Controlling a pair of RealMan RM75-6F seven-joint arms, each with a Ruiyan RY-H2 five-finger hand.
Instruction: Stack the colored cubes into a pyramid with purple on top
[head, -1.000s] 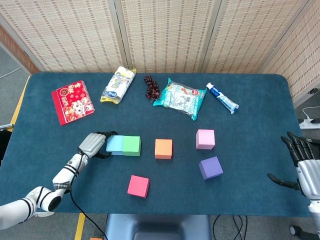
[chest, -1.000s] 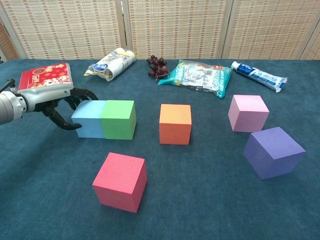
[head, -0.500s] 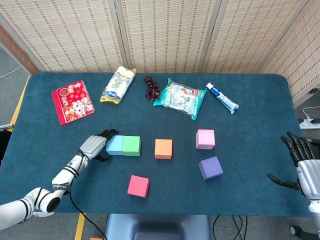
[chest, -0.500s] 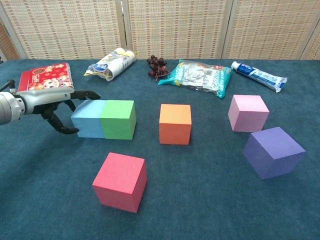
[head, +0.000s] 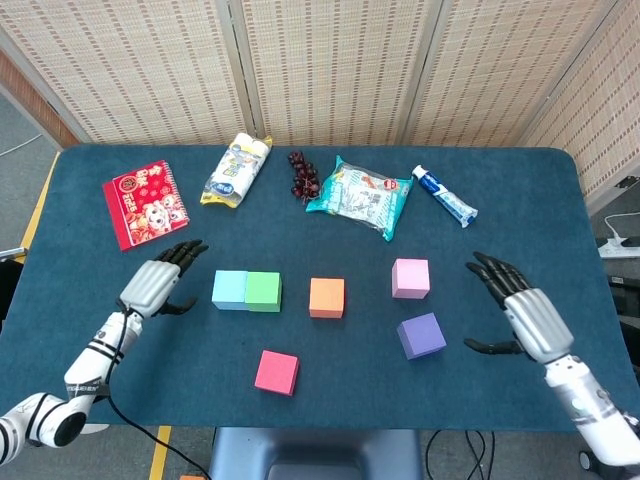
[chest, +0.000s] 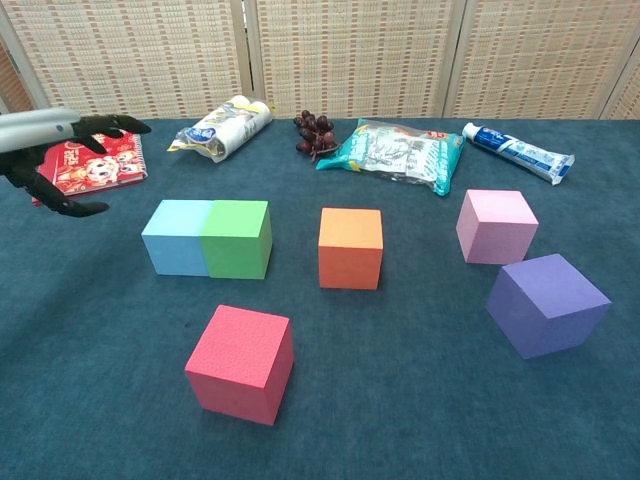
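The surface (head: 120, 330) is napped blue cloth. Six matte, grainy cubes rest on it: blue cube (head: 230, 289) touching green cube (head: 264, 291), orange cube (head: 327, 297), pink cube (head: 410, 277), purple cube (head: 421, 335) tilted askew, red cube (head: 277, 371) nearest. Left hand (head: 155, 285) is spread, empty, beside blue; the chest view crops it. Right hand (head: 525, 315) is spread, empty, right of purple.

Along the far side of the blue-carpeted table (head: 520, 200) lies a row of loose items. At the left a red booklet with cartoon figures (head: 145, 203) lies flat. Next comes a white and yellow packet (head: 236, 170), then a bunch of dark grapes (head: 303, 176), a teal snack bag (head: 360, 196), and a toothpaste tube (head: 445, 196) lying diagonally. Behind the table stand woven screen panels (head: 330, 65).
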